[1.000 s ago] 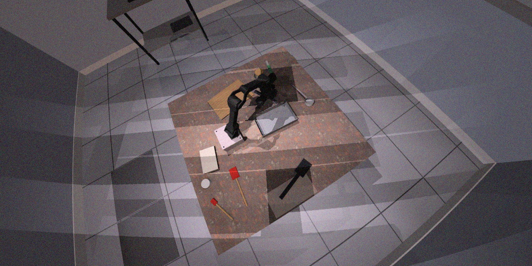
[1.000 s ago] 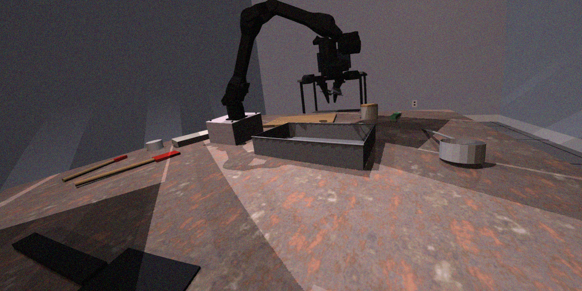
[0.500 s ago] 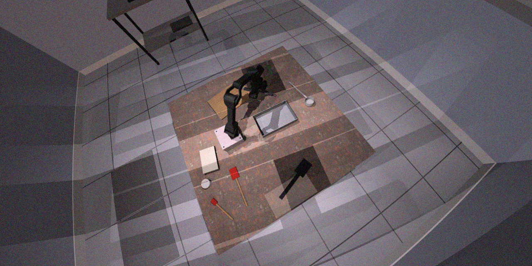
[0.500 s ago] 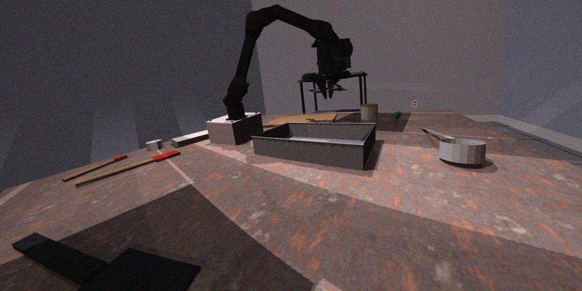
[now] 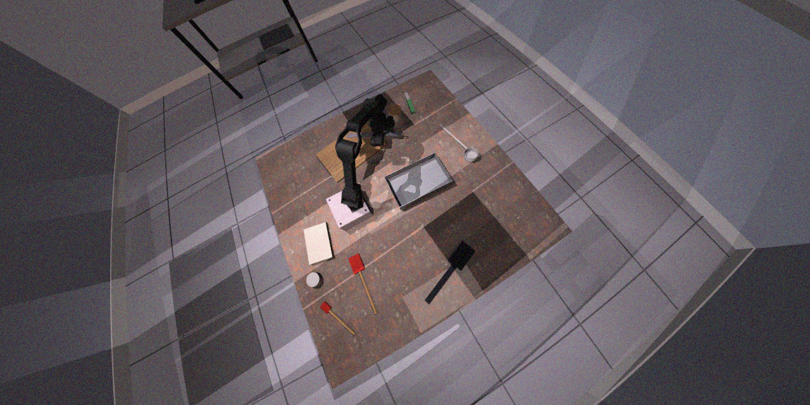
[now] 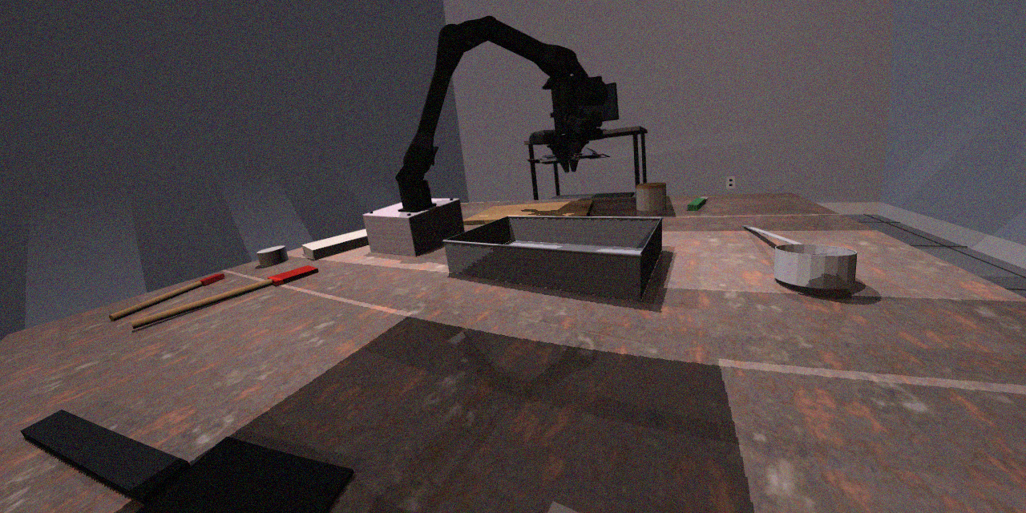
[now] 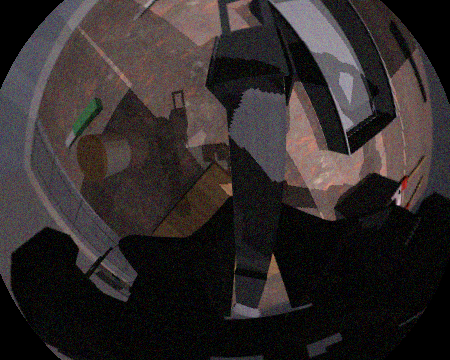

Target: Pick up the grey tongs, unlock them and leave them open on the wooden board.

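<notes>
My gripper (image 5: 378,140) (image 6: 569,167) (image 7: 246,199) is shut on the grey tongs (image 5: 398,135) (image 7: 257,127) and holds them in the air, close to level. In the wrist view their body runs up the middle between the fingers, with the arms looking pressed together. Whether the lock is engaged cannot be told. The wooden board (image 5: 331,161) (image 6: 494,212) (image 7: 182,217) lies below; in the top view the gripper appears over its right end. The roasting tin (image 6: 545,270) (image 7: 330,132) stands on the table with no tongs across it.
A lidded jar (image 6: 650,196) (image 7: 92,157) and a green-handled tool (image 5: 410,105) (image 6: 696,203) (image 7: 86,116) are beyond the board. A small pan (image 5: 471,154) (image 6: 813,268) is right of the tin. A black spatula (image 5: 461,255) and two red-headed tools (image 5: 356,264) (image 5: 325,307) lie nearer.
</notes>
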